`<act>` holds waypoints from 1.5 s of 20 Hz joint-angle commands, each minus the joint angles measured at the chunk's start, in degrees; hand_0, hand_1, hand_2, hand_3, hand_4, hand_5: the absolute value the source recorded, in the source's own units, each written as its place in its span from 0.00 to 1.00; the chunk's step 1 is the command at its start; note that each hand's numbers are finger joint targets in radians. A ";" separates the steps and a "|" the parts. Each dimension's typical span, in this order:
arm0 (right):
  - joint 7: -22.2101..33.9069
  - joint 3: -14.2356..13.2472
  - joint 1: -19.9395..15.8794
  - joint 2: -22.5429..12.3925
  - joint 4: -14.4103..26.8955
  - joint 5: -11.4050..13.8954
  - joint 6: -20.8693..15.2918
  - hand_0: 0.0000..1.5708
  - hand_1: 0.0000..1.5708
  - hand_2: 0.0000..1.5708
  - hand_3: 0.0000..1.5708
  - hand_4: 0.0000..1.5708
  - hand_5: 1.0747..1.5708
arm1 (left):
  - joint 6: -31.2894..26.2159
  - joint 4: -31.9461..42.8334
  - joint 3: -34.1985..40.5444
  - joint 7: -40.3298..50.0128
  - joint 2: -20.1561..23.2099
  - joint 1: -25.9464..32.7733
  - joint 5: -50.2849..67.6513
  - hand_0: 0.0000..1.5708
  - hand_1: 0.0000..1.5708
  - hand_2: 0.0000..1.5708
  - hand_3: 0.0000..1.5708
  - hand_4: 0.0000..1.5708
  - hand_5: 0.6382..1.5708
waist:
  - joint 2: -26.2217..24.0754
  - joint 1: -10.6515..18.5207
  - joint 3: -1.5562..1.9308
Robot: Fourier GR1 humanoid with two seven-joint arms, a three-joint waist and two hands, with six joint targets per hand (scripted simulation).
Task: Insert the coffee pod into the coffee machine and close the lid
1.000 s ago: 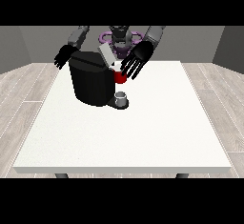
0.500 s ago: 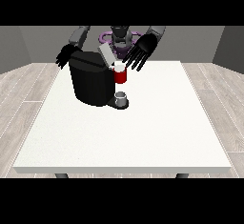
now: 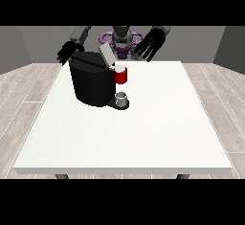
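1. Since the frame a second back, the hand at the view's right point(image 3: 149, 46) has risen from just beside the red thing at the machine point(image 3: 121, 74) to a spot above and behind the coffee machine point(image 3: 93, 83), well apart from it. Its fingers are spread and hold nothing.
2. The hand at the view's left point(image 3: 68, 52) has kept its place behind the machine's far upper corner. Its fingers hang relaxed, around nothing.
3. The lid point(image 3: 106, 55) stands tilted open above the machine's top, so closing it is not yet done.
4. A small grey thing point(image 3: 122, 97) sits on the drip stand at the machine's foot, below the red thing. It is a cup, not the coffee pod, and I cannot tell whether the red thing is the pod.
5. Handling, as a judgement: a pod should be light, stiff and smooth-sided, so it could slip. Pinching it across its sides between thumb and fingers looks soundest. The lid is a thin hinged flap, best pressed down near its free edge.
6. The white surface point(image 3: 143, 133) carries only the machine, set toward its far left part. Around it lie a pale plank floor point(image 3: 24, 90) and grey walls point(image 3: 28, 42).
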 commanded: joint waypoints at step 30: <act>9.80 4.00 -3.76 -8.72 -8.29 1.65 10.20 0.00 0.00 0.00 0.00 0.15 1.00 | -5.07 -15.45 9.02 -2.60 -18.34 33.28 29.07 0.00 0.00 0.00 0.00 0.06 1.00 | -16.07 17.86 0.01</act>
